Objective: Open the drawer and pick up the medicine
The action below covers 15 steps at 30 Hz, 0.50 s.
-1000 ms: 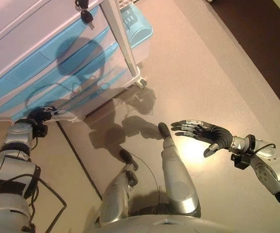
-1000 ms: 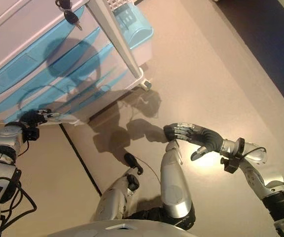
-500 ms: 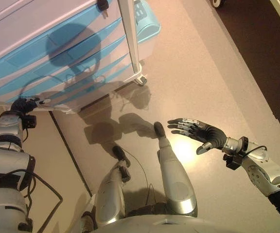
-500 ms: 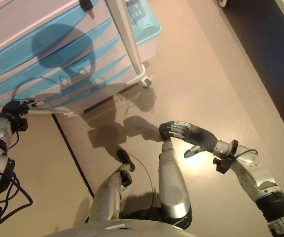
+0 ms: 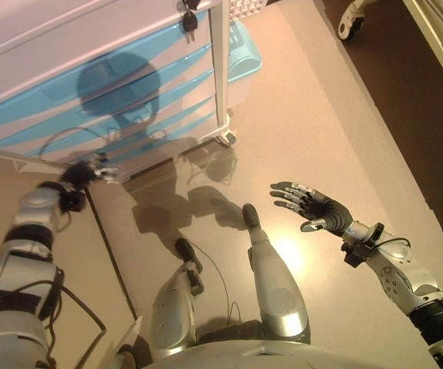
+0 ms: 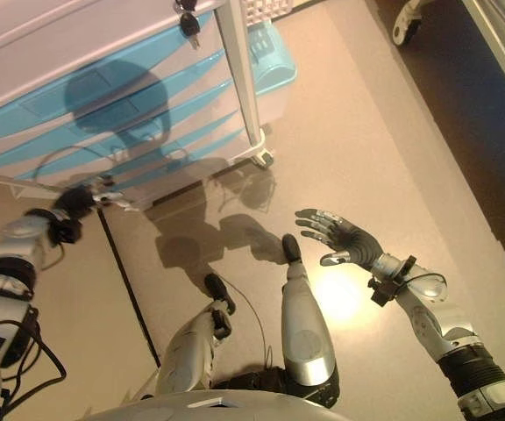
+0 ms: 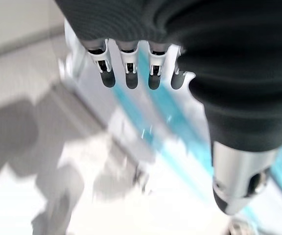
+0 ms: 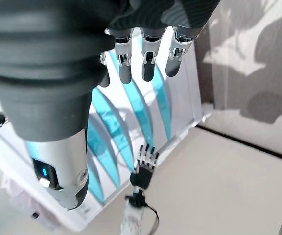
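Your left hand (image 5: 91, 167) is low by the bottom corner of the drawer cabinet (image 5: 91, 69). Its fingers (image 7: 127, 73) are straight and hold nothing. You cannot tell if they touch the cabinet.

The cabinet is white with blue drawers (image 5: 121, 96) stacked one above another. All the drawers look shut, so you cannot see inside them. The medicine does not show anywhere. A set of dark keys (image 5: 189, 18) hangs near the cabinet's top. A light blue bin (image 5: 246, 54) sits just behind the cabinet, and what is in it is hidden.

Your right hand (image 5: 318, 211) is well apart from the cabinet, out over the floor (image 5: 321, 131). Its fingers are spread wide and it holds nothing.
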Motion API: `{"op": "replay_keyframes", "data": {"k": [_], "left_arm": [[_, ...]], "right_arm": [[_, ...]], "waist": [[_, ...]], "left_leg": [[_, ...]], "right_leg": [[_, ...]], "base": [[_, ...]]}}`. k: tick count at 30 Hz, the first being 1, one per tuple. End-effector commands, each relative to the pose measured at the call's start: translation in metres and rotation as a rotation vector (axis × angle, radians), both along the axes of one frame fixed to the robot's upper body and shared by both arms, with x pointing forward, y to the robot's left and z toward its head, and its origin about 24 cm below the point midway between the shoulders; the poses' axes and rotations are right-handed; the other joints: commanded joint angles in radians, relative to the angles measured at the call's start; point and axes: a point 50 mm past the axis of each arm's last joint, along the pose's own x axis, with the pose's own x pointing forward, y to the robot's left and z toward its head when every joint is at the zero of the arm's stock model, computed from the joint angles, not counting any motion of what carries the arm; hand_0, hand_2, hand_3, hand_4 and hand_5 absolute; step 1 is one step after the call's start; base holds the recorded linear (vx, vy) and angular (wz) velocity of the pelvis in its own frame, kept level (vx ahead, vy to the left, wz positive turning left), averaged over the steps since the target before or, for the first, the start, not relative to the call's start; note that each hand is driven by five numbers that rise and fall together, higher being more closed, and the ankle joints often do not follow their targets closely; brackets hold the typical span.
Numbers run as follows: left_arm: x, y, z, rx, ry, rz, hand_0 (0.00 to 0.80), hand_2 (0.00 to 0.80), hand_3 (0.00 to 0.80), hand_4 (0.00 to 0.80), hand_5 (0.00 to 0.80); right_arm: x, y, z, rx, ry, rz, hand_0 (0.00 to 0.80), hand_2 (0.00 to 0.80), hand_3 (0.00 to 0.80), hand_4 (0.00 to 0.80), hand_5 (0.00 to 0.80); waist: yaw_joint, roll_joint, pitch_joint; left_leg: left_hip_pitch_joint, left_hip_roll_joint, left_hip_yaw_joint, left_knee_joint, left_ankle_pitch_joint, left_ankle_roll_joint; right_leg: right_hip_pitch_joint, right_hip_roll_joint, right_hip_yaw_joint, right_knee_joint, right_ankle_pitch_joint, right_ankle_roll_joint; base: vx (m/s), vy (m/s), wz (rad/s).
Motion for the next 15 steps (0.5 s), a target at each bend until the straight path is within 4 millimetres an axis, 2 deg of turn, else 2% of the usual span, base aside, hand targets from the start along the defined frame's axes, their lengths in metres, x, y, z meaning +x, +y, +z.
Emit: {"op": "replay_keyframes", "data": {"k": [1, 5, 9, 15], "left_arm": [[-0.018, -0.006, -0.023, -0.111, 0.05, -0.03, 0.0, 0.0, 0.0, 0.0, 0.0], [-0.041, -0.037, -0.064, -0.226, 0.149, -0.065, 0.0, 0.0, 0.0, 0.0, 0.0], [-0.073, -0.062, -0.1, -0.344, 0.25, -0.091, 0.0, 0.0, 0.0, 0.0, 0.0], [-0.115, -0.093, -0.135, -0.534, 0.362, -0.088, 0.0, 0.0, 0.0, 0.0, 0.0]], "right_arm": [[-0.006, 0.007, -0.012, -0.048, 0.032, -0.006, 0.0, 0.0, 0.0, 0.0, 0.0], [-0.008, 0.011, -0.031, -0.048, 0.137, -0.028, 0.0, 0.0, 0.0, 0.0, 0.0], [-0.016, 0.014, -0.061, -0.083, 0.27, -0.066, 0.0, 0.0, 0.0, 0.0, 0.0], [-0.033, 0.024, -0.098, -0.106, 0.452, -0.075, 0.0, 0.0, 0.0, 0.0, 0.0]], "waist": [[0.04, -0.037, -0.089], [0.068, -0.029, -0.133], [0.099, -0.018, -0.184], [0.15, 0.002, -0.265]], "left_leg": [[-0.034, -0.04, -0.011, 0.095, -0.098, 0.003], [0.012, -0.042, -0.034, 0.024, -0.071, -0.002], [0.046, -0.036, -0.062, -0.028, -0.039, -0.011], [0.084, -0.027, -0.102, -0.091, -0.005, -0.025]], "right_leg": [[-0.02, -0.036, 0.0, 0.007, -0.027, 0.071], [0.027, -0.025, -0.036, -0.024, -0.03, 0.066], [0.067, -0.011, -0.075, -0.04, -0.036, 0.055], [0.126, -0.009, -0.138, -0.064, -0.045, 0.041]], "base": [[0.025, -0.117, 0.16], [0.035, -0.116, 0.2], [0.041, -0.107, 0.18], [0.064, -0.062, 0.21]]}}
